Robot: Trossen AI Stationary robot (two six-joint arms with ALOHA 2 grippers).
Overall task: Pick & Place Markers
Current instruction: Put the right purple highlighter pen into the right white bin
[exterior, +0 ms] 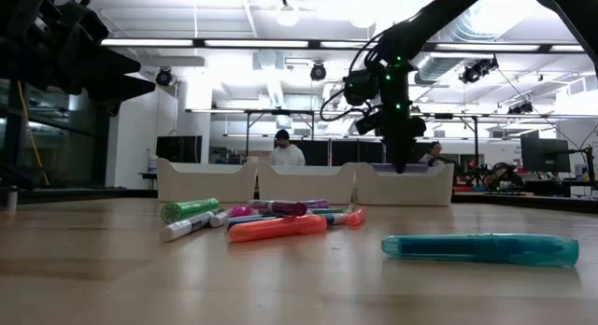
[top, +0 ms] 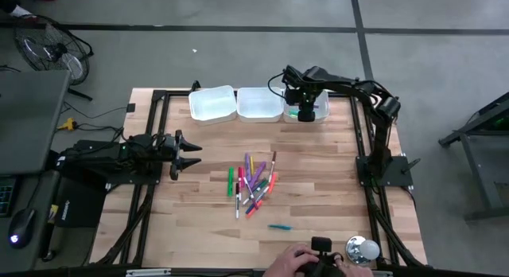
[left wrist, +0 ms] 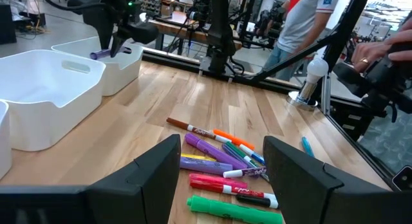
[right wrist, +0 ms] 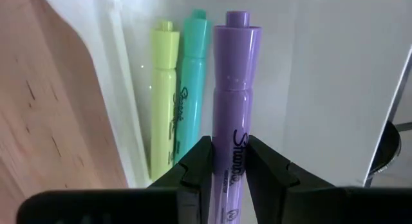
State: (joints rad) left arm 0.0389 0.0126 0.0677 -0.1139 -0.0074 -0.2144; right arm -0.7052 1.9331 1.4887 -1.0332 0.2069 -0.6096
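My right gripper (top: 305, 110) hangs over the rightmost white tray (top: 322, 116) at the far edge, shut on a purple marker (right wrist: 235, 82). A yellow marker (right wrist: 164, 95) and a teal marker (right wrist: 194, 89) lie side by side on that tray's floor. Several more markers lie in a loose pile (top: 253, 185) at the table's middle. A single teal marker (top: 279, 227) lies nearer the front edge. My left gripper (top: 191, 154) waits open at the table's left, pointing level toward the pile (left wrist: 222, 166). My right gripper pinches the purple marker's barrel at its printed label (right wrist: 230, 161) between its two fingers. The fingers come from above, pointing steeply down, and lie across the marker. The marker sticks out sideways (left wrist: 100, 54) over the tray, clear of the two markers below.
Two more white trays (top: 213, 104) (top: 259, 104) stand left of the right one along the far edge. A person's hands (top: 298, 263) hold a dark device at the near edge, beside a silver round object (top: 362, 250). Bare wood lies around the pile.
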